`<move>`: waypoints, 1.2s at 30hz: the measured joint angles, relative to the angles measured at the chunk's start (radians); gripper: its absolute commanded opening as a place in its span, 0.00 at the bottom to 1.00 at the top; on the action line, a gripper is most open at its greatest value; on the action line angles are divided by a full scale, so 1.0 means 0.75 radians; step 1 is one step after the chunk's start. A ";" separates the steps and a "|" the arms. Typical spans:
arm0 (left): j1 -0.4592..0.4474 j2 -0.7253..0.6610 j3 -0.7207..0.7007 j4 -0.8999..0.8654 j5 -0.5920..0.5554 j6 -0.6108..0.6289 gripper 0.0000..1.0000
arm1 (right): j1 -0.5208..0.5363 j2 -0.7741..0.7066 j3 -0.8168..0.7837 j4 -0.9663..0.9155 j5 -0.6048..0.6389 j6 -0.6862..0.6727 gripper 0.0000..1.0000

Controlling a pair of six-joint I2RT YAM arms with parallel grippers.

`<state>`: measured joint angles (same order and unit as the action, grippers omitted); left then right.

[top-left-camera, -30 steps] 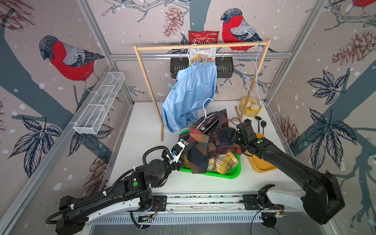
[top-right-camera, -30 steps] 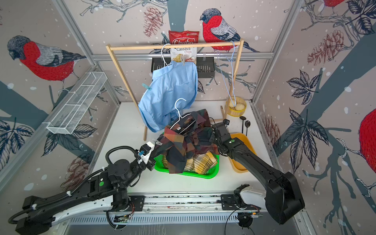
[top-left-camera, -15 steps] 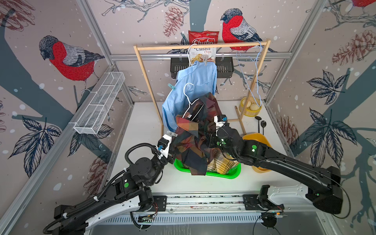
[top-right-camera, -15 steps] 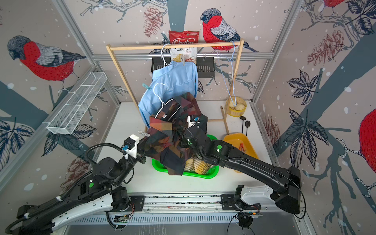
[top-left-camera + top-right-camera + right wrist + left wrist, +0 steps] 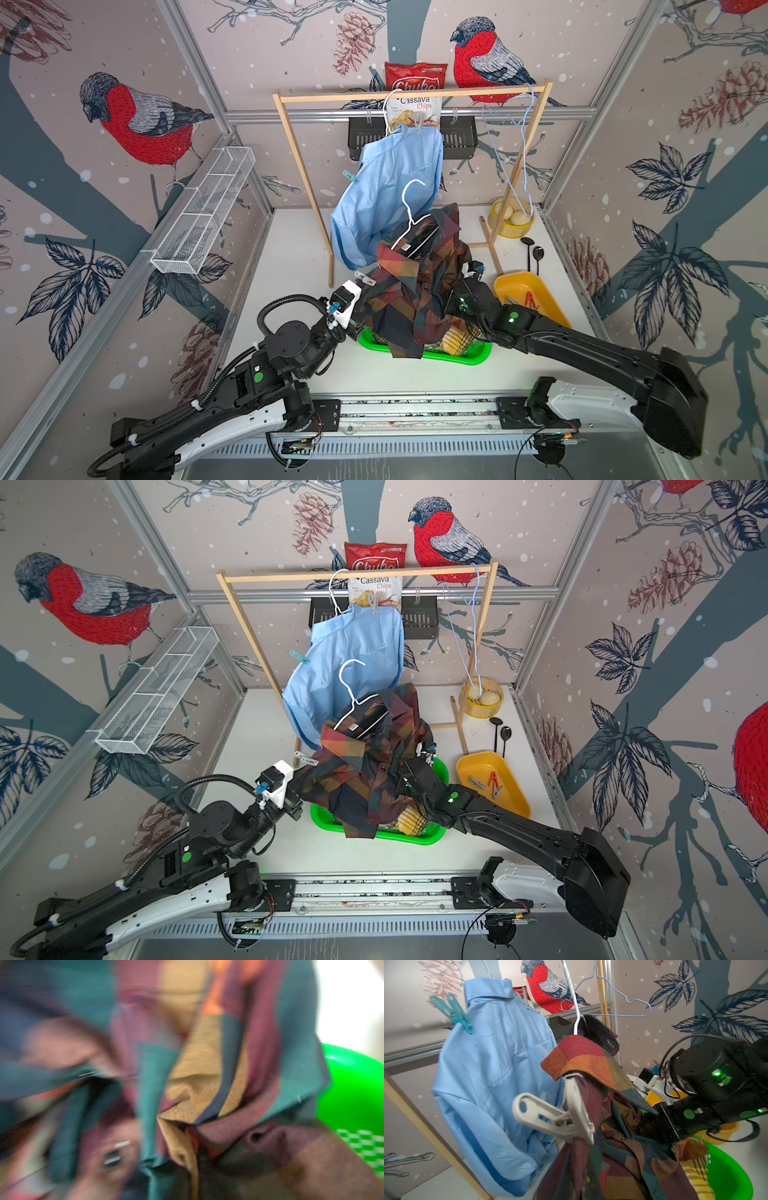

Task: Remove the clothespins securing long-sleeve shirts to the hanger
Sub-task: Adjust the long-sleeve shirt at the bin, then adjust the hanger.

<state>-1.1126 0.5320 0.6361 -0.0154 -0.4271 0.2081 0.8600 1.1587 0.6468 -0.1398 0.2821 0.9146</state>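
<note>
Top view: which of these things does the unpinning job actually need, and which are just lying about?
Job: plaid shirt, light blue shirt, white hanger, whitish clothespin, teal clothespin, yellow tray with loose clothespins.
Lying about: chip bags, spoons, bun steamer, wire basket.

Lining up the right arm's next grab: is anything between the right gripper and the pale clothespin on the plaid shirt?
Yes. The bunched plaid shirt lies between them: the right gripper is pressed into the side facing the yellow tray, while the pale clothespin sticks out from the opposite shoulder.
</note>
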 measured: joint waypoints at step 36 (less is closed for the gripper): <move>0.000 0.282 -0.060 0.038 0.227 -0.015 0.00 | -0.060 -0.119 0.446 0.115 -0.091 -0.554 0.44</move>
<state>-1.1126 0.7433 0.5911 0.0132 -0.2569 0.1970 0.8150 1.0695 0.9813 -0.0532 0.2138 0.4992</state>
